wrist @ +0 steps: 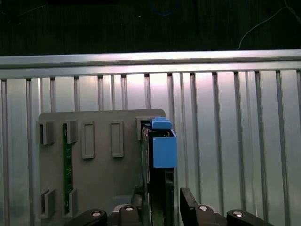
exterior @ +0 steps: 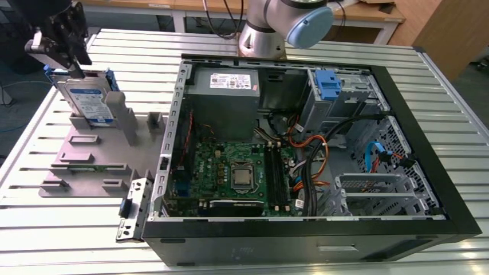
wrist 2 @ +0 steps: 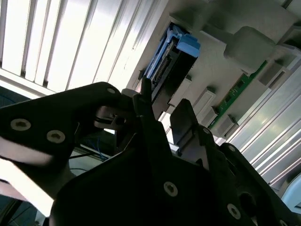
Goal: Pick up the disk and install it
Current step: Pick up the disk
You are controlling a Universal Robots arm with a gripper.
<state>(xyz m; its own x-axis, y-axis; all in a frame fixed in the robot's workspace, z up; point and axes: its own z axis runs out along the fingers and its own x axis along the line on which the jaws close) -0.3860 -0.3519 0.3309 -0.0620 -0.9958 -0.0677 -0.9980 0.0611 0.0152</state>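
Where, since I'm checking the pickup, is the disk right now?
At the exterior view's left, the disk stands on edge in the grey holder on the slatted table, outside the computer case, with the end effector at its top.

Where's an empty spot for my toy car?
Bare table slats show in front of the grey holder at the exterior view's left, and past the computer case at its right. The holder, holding the disk, and the case's inside are crowded.

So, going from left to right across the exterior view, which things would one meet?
The disk standing in its grey holder → the grey metal box with a white sticker → the blue latch piece → the blue cable.
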